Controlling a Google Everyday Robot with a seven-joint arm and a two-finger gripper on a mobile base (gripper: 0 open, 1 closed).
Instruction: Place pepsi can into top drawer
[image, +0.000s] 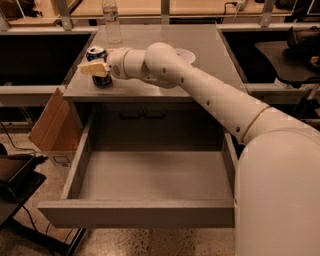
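The pepsi can (97, 53) stands upright near the front left corner of the grey table (210, 65), dark blue with a silver top. My gripper (94, 69) is at the can, reaching in from the right, and its pale tip crosses in front of the can's middle. The can's base still rests on the table top. The top drawer (135, 214) is pulled fully out below the table, wide and shallow, and its inside (150, 175) holds nothing.
A clear water bottle (112, 22) stands at the table's back left. A white disc (186, 54) lies behind my arm. A cardboard flap (50, 122) leans left of the drawer. Dark shelving flanks the table on both sides.
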